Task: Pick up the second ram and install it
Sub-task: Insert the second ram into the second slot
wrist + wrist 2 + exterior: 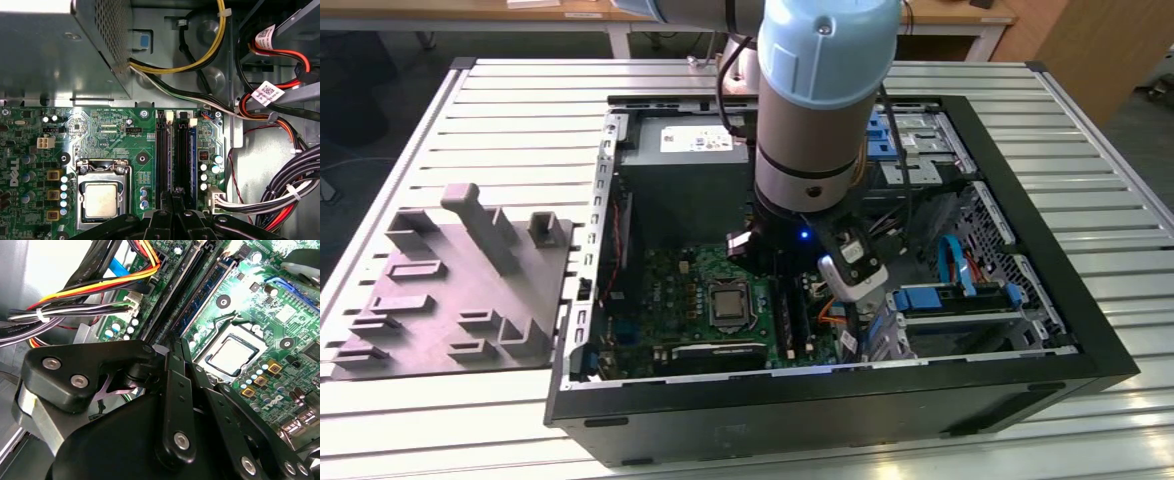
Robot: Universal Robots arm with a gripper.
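One stick in hand this entry, I think. The arm [821,100] reaches down into the open computer case [854,400], and its gripper [174,200] sits over the memory slots [161,150], just beside the processor [101,200].

Gripper state: in both wrist views the two sides are drawn close, with a thin gap at most. I judge it clenched on the near end of the second ram [172,155]. The contact itself is hidden by the gripper body, so I log this as a reading and not a certainty.

Where the stick is: it stands on edge in the slot bank beside the processor, running away from the gripper [176,347] toward the white latch [169,116] at the far end. In the second wrist view the second ram [207,287] lies along the slot on the processor side of the bank. I cannot tell whether it is fully seated or only resting in the slot mouth.

Step in hand, as I judge it: pressing the stick home.

Notes for doing it well:
- Keep the stick parallel to the slot, with no twist toward the processor.
- Push straight down and evenly; a grip at one end will tend to rock the other end up.
- Watch the latch at the far end of the slot; a closed latch is the sign of seating.
- The cable bundle [280,185], on the far side of the slots from the processor, is close; keep the wrist off it.

The grey tray [454,290] sits on the table [520,100], well apart from the processor and outside the case.
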